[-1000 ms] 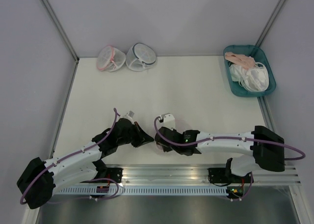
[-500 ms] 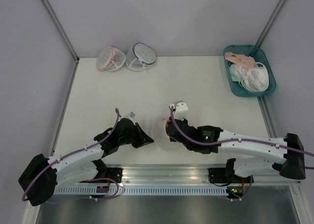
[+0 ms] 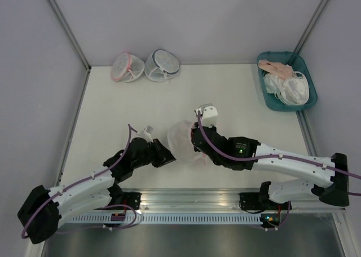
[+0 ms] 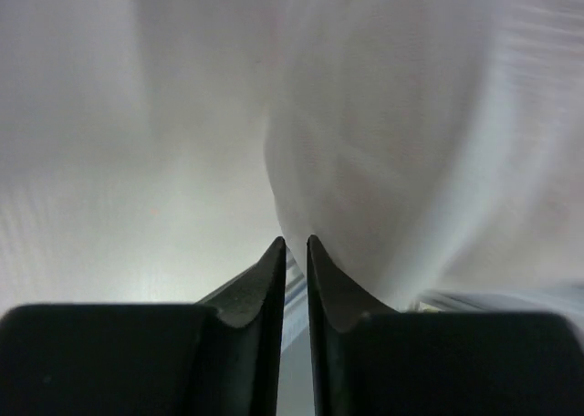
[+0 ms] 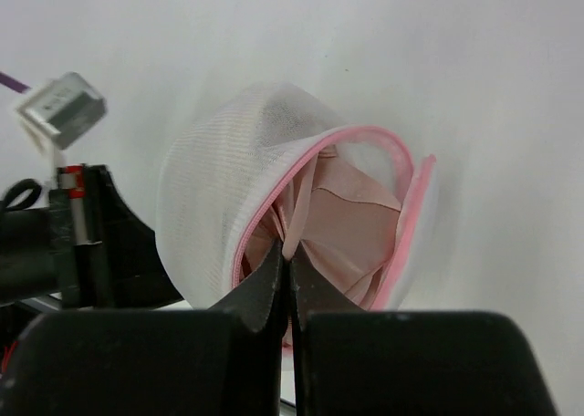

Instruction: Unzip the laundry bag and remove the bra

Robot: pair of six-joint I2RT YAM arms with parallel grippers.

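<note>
From the overhead view, the laundry bag (image 3: 180,140) sits near the front middle of the bench (image 3: 225,99), between the two arms. The left pincer (image 3: 169,157) meets its near-left side, and the right pincer (image 3: 194,149) reaches in from the right. How either pincer stands cannot be told from up here. Far back on the left, two more mesh pouches rest side by side, a pink-rimmed pouch (image 3: 124,67) and a dark-rimmed pouch (image 3: 162,65). At the back right corner a teal tray (image 3: 279,54) holds a heap of white and pink garments.

The left wrist view is about half filled with the bag's white mesh (image 4: 383,142). The left pincer (image 4: 292,247) is clenched, with only a thin slit between its tips, and the mesh hangs beyond them.

In the right wrist view, the bag (image 5: 214,170) gapes open. Its pink zipper rim (image 5: 411,206) curves around the mouth, and the pale pink bra (image 5: 342,224) is bunched inside. The right pincer (image 5: 289,268) is clenched on a fold of the bra at the mouth. The left arm (image 5: 82,252) shows dark just beside the bag's left side.
</note>
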